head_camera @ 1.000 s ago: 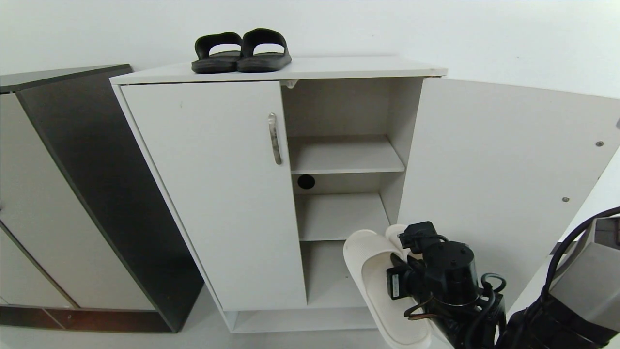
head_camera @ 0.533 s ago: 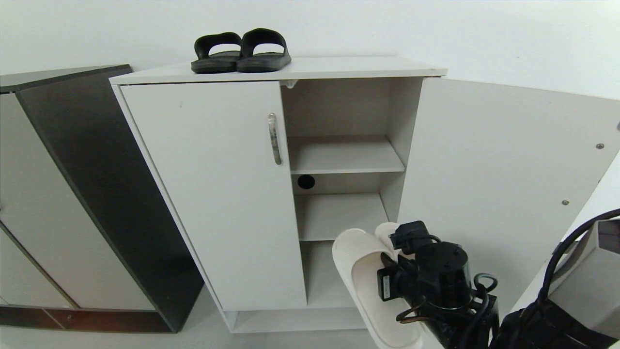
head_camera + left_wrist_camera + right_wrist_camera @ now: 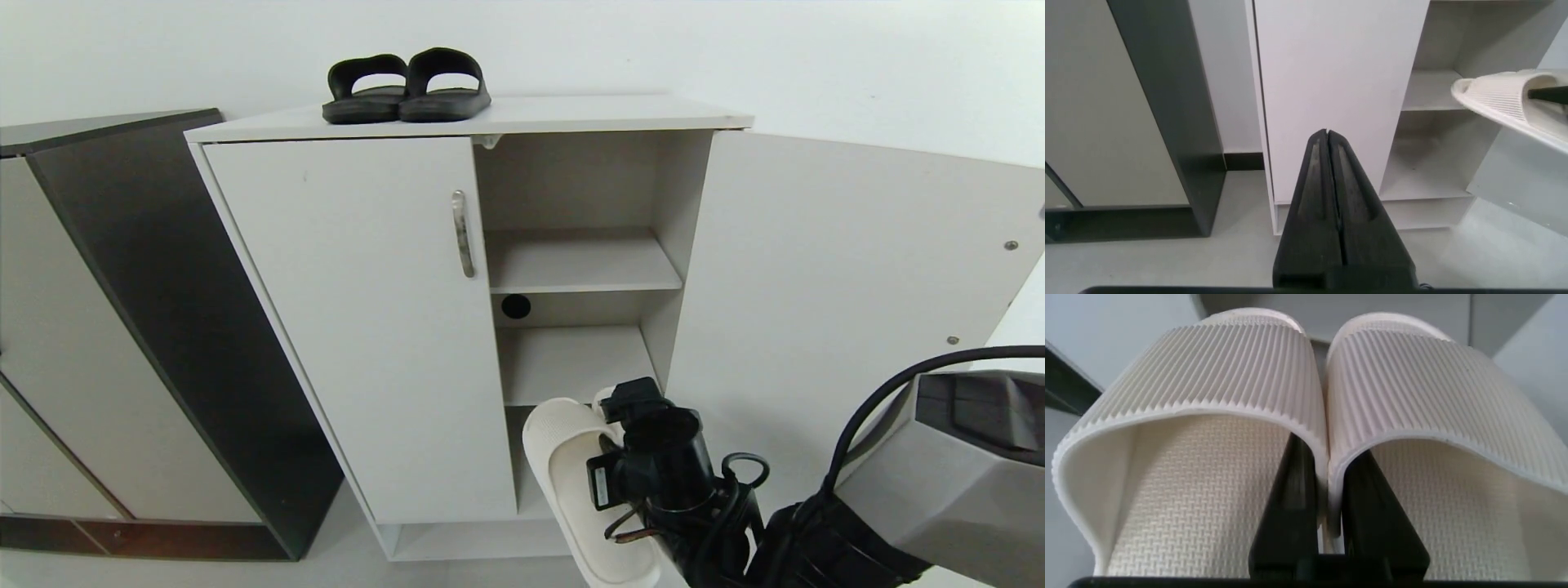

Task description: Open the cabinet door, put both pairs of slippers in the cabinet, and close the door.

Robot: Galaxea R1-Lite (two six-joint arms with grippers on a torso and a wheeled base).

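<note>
Far left of both pincers stands a dark-sided cupboard (image 3: 188, 327), not part of the job.

The left pincer (image 3: 1327, 139) is fully shut, fingers pressed flat together w/ nothing btw them. It sits low, facing the closed door (image 3: 351, 327) of the cabinet (image 3: 588, 113). That door's handle (image 3: 463, 234) is up and to the right of it.

The black slippers (image 3: 406, 86) lie side by side on the cabinet top, well above both pincers and up-left of the right one. They're over the closed half, so prob. the left arm's side.

Right of the closed door the cabinet is open: top shelf (image 3: 580, 261), middle shelf (image 3: 571, 363), then the bottom bay (image 3: 535, 482).

The right pincer (image 3: 1329, 469) is clamped on the white slippers (image 3: 563, 465). It has one finger inside each shoe, and the two inner walls are squeezed together btw them, so the gap is narrow. The pair's long axis runs straight out ahead of the pincer, toes leading toward the opening, approx level w/ the middle shelf. Can't tell if the toes have crossed the cabinet's front edge.

Next move, as I read it: straighten the pair and push it fwd onto the middle shelf. The left shoe looks close to the closed door's edge, so it may clip there.

The open door (image 3: 833, 286) is swung wide, right of the right pincer.
</note>
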